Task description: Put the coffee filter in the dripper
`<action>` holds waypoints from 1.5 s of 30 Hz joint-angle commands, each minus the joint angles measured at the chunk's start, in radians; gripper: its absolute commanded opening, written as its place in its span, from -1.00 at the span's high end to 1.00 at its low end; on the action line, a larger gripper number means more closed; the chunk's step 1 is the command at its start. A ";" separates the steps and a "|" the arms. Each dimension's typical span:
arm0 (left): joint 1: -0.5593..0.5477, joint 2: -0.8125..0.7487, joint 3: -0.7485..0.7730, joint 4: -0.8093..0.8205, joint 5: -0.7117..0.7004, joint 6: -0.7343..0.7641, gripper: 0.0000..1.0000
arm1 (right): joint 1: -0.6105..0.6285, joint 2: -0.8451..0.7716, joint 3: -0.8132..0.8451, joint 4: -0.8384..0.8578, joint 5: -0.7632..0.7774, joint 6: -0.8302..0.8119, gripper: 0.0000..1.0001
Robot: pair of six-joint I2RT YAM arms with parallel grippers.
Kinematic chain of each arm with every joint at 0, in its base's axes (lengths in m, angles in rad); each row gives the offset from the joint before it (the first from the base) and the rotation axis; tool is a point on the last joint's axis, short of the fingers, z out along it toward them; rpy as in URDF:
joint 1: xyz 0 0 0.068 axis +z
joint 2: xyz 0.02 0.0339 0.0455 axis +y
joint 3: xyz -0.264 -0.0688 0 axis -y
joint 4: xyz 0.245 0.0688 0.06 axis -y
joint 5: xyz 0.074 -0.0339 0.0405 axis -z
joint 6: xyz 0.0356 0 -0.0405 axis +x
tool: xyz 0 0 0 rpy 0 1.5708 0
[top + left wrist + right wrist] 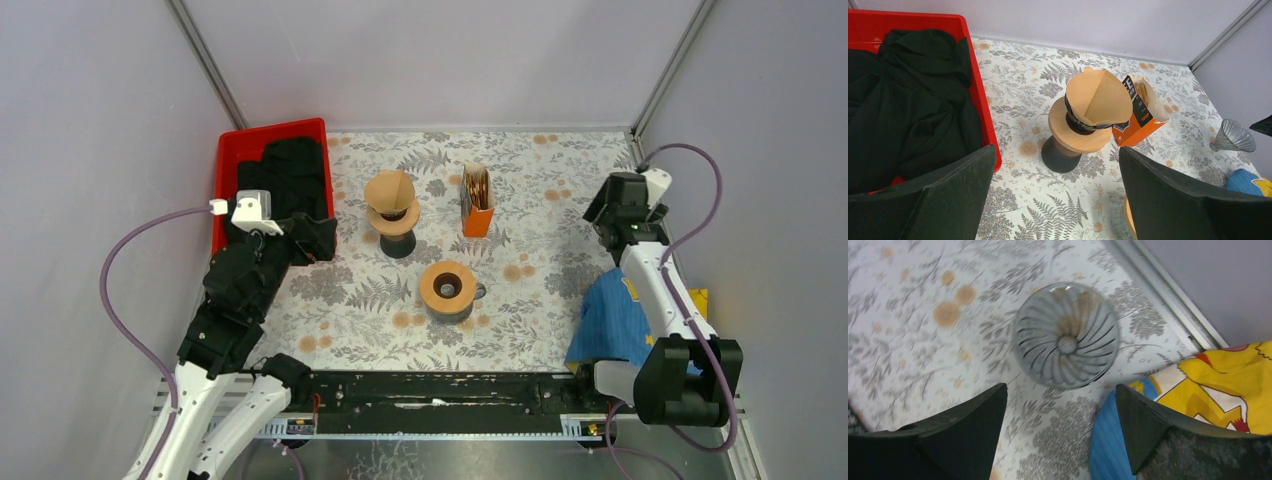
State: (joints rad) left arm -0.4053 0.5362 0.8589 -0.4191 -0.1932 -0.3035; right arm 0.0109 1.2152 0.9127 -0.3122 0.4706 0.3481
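left gripper stood spread and empty, facing the coffee filter; right gripper likewise spread, holding nothing. we found the filter seated on a round wooden stand. we judged this tan paper cone light, thin, easily creased: grip its upper rim gently.

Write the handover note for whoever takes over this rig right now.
Left gripper: open, empty, facing the wooden stand.
Right gripper: open, empty, above the glass dripper, which holds no filter.
Coffee filter: sits as a cone on the wooden stand. The orange filter box is just beyond it.
Not done: the filter has yet to be placed.
Left: put the filter in the glass dripper, then probably back both arms off.
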 commanded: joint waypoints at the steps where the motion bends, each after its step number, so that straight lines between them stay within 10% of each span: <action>1: -0.015 -0.011 -0.005 0.032 -0.021 0.019 -1.00 | -0.130 0.022 -0.014 0.127 -0.093 0.052 -0.70; 26: -0.026 -0.003 -0.007 0.032 -0.020 0.017 -1.00 | -0.372 0.311 0.009 0.250 -0.335 0.067 0.28; 35: -0.025 0.011 -0.009 0.036 -0.008 0.017 -1.00 | -0.373 0.263 0.015 0.209 -0.393 0.061 1.00; 45: -0.002 0.030 -0.013 0.043 0.031 0.008 -1.00 | -0.372 0.181 -0.039 0.188 -0.635 0.094 1.00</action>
State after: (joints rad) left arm -0.4217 0.5587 0.8555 -0.4191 -0.1886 -0.3035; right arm -0.3611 1.4700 0.8955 -0.1268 -0.0174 0.4217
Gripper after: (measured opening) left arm 0.998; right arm 0.034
